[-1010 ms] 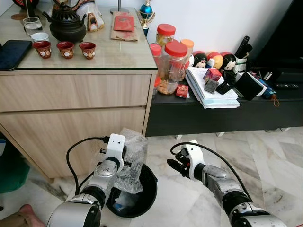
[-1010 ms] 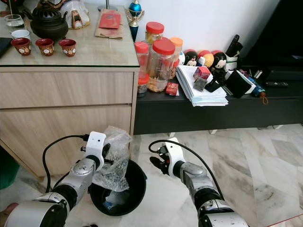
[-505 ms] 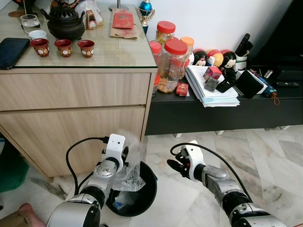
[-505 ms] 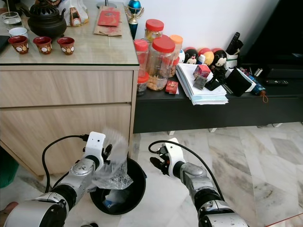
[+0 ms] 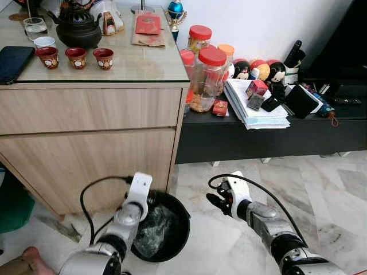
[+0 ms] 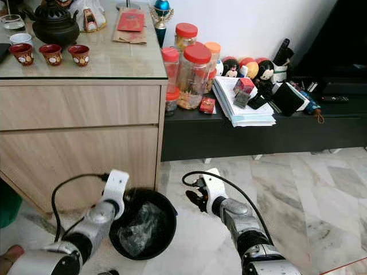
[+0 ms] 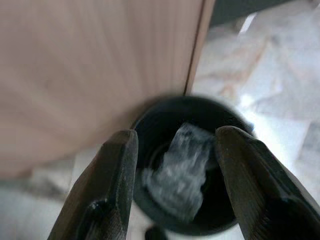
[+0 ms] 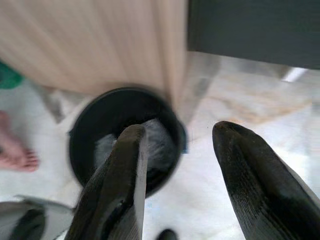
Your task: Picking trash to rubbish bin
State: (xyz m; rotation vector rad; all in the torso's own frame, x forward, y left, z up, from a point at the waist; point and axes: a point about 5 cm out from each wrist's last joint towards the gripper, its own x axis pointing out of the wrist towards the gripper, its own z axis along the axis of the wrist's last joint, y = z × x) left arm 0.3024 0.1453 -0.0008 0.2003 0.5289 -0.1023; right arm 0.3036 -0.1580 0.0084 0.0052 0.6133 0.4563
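We see the left gripper (image 7: 172,165) held just over the black rubbish bin (image 5: 182,215), fingers spread, nothing between them. The clear plastic wrapper (image 5: 152,229) lies inside the bin, below that gripper. The right gripper (image 8: 180,150) hovers just beside the bin, fingers apart, empty.

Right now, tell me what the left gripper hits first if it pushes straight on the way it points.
Probably the clear plastic bag lying inside the black rubbish bin; the left gripper points into the bin with jaws open. Depth is unclear.
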